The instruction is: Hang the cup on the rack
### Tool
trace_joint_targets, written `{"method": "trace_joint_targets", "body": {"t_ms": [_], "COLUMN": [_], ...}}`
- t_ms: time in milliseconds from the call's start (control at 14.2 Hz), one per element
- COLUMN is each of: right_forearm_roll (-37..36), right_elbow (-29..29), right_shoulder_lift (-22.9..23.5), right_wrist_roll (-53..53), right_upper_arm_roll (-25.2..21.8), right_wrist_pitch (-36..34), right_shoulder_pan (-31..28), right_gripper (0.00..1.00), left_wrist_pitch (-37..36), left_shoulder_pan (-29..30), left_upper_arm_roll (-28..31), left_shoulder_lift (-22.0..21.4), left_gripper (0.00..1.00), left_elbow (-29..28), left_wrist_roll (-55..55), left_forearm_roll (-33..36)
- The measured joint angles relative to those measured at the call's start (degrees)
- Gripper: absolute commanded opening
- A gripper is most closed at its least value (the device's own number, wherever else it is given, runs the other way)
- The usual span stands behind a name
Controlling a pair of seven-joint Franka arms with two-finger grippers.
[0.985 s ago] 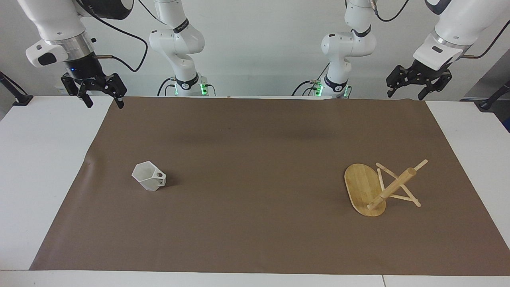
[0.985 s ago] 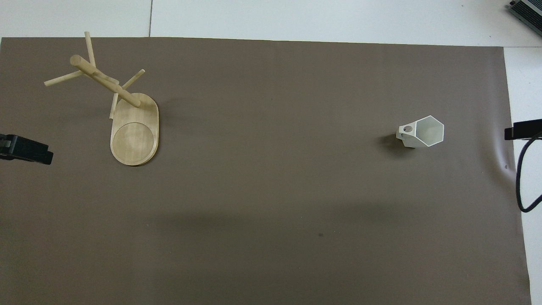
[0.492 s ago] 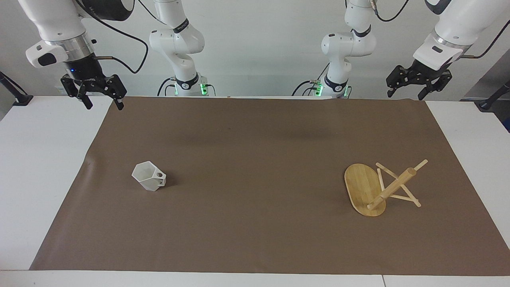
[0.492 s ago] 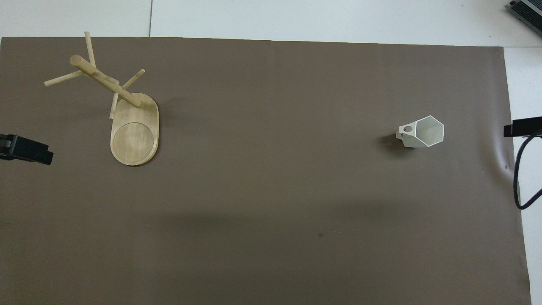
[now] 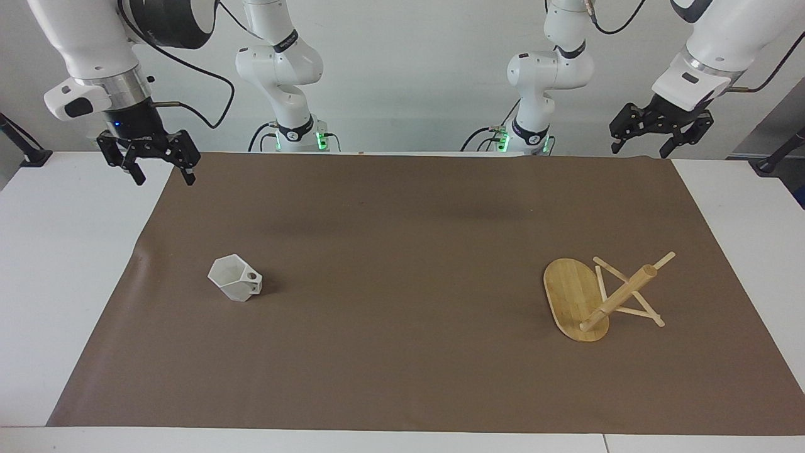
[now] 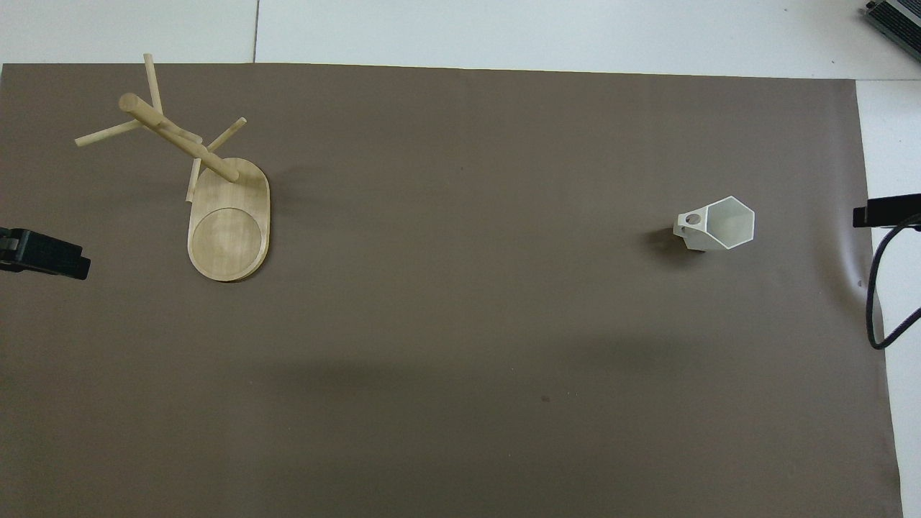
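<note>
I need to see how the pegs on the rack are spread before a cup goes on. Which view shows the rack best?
The overhead view: the rack stands on its oval base with post and four peg ends fanned out separately. In the facing view the rack is seen whole too, but its pegs cross one another beside the post.

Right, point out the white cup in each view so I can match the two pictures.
Facing view: the cup stands on the brown mat toward the right arm's end, handle turned toward the rack.
Overhead view: the cup is at the picture's right, rim up, handle again toward the rack.
Shared landmark: the rack, at the mat's left-arm end in both.
</note>
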Motion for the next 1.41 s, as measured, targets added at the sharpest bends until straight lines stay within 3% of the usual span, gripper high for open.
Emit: {"method": "trace_joint_targets", "body": {"t_ms": [915, 1407], "right_forearm_roll": [0.00, 0.03], "right_elbow": [-5.84, -11.64], "right_shoulder_lift": [10.54, 12.99], "right_wrist_roll": [-0.83, -0.56], "right_upper_arm_roll": [-0.13, -0.13], "right_wrist_pitch": [15.75, 21.53], "right_shoulder_pan": [-0.71, -0.71], "right_gripper": [1.00, 1.00], "left_wrist_pitch": [0.00, 0.00], "left_shoulder_pan": [0.00, 0.00], "left_upper_arm_roll": [0.00, 0.00], "left_shoulder_lift": [0.00, 0.00], "left_gripper": [1.00, 1.00], "left_elbow": [0.00, 0.00], "left_wrist_roll": [0.00, 0.00], "left_forearm_roll": [0.00, 0.00]}}
